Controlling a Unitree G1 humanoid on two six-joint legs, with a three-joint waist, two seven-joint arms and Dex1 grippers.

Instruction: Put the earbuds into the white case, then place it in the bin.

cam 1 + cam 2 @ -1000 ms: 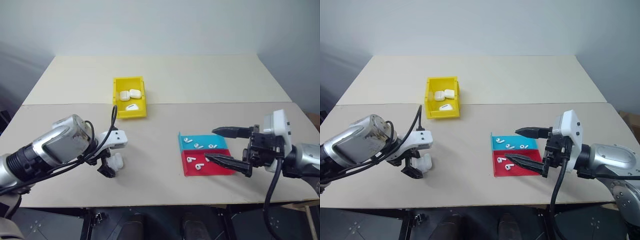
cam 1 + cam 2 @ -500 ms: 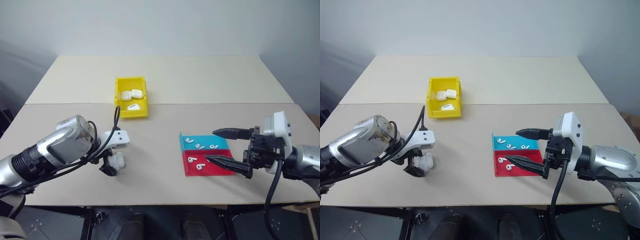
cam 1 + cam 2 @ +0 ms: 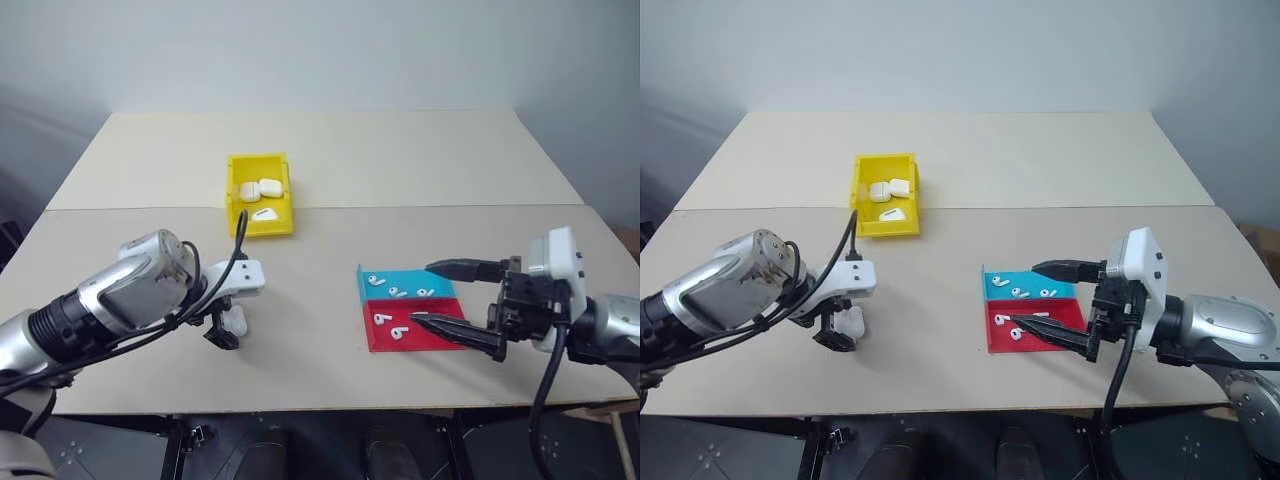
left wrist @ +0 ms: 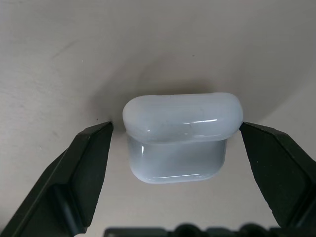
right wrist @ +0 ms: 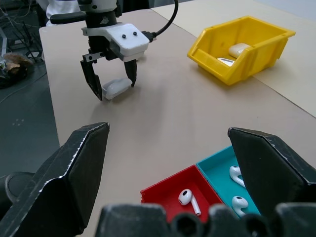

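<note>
- Pale beige desk (image 3: 400, 170) under a plain grey wall carries everything.
- White case (image 4: 181, 138) lies on the desk at the near left, lid shut, between the fingers of the left gripper (image 3: 226, 326), which points steeply down over it.
- Those fingers are as wide open as a second ago: one now sits at the case's edge, the other just beside it with a sliver of gap, so the case looks bracketed, not yet firmly clamped or lifted.
- My reading: the grasp on the case is under way, and it must be opened before any earbuds go in.
- Earbuds (image 3: 1019, 292) lie in the blue-and-red tray (image 3: 1032, 320), well apart from the case.
- Right gripper (image 3: 1058, 303) hovers wide open and empty over that tray, unchanged.
- Yellow bin (image 3: 260, 194) farther back already holds several white cases.
</note>
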